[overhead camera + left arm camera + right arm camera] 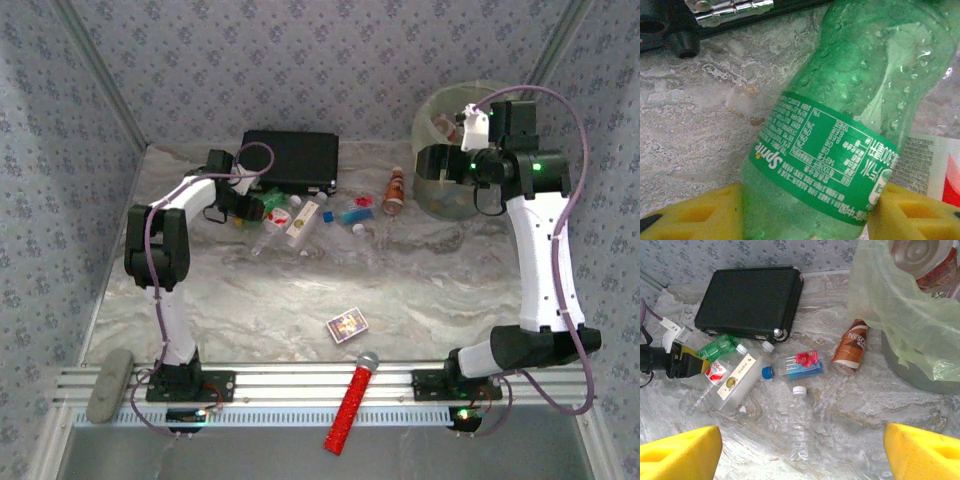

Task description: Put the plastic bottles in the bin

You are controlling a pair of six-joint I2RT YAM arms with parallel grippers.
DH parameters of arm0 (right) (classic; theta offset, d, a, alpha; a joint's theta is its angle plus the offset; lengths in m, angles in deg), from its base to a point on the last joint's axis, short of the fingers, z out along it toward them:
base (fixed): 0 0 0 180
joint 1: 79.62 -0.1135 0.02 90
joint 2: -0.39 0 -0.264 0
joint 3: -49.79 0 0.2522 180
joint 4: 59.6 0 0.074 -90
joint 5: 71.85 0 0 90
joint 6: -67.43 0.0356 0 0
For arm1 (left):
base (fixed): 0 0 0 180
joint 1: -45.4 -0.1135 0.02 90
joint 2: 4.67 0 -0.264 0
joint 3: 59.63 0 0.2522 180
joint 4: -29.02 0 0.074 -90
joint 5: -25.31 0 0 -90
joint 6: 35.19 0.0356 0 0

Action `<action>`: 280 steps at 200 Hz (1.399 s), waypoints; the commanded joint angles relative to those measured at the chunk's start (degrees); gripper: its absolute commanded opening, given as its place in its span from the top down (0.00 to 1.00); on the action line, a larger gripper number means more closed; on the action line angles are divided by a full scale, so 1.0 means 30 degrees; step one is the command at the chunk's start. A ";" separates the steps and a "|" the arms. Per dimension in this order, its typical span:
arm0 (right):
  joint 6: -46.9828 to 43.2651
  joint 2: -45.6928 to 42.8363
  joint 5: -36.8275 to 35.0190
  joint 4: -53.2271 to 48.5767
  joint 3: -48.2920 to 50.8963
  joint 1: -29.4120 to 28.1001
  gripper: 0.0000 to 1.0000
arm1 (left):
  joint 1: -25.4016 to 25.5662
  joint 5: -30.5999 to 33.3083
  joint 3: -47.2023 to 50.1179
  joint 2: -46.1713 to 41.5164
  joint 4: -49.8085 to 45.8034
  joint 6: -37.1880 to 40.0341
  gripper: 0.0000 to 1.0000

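1. The green translucent plastic bottle (840, 125), dimpled and wet-looking, lies on the marbled tabletop (700, 115), just beside the flat black case (750, 300).
2. The left claw (805, 220) pinches its labelled waist between yellow pads, probably the firmest place to lift.
3. A ribbed clear bottle (800, 425) and a brown bottle (850, 347) lie nearby.
4. The pale bag-lined bin (910, 370) stands well apart, with the right claw (802, 450) wide and empty near it.

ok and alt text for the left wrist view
A green bottle with a Sprite label lies gripped between the left gripper's yellow fingers on a marbled table. A black case's edge runs along the top.
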 commanded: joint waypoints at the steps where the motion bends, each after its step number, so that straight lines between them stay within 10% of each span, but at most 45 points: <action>1: -0.0152 -0.0176 -0.0098 -0.0417 -0.0655 -0.0199 0.15 | -0.0003 -0.0013 -0.0192 -0.0133 -0.0550 0.0201 0.49; 155: 0.3652 0.1940 0.4673 0.6746 0.2135 -0.5827 0.15 | -0.0596 -0.2500 0.8178 -1.1838 0.5789 -0.5576 0.47; 280: 0.6971 0.8226 0.6843 1.2608 0.1015 -0.8963 0.04 | 0.4430 -0.2319 1.2085 -1.6390 1.2157 -1.0775 0.45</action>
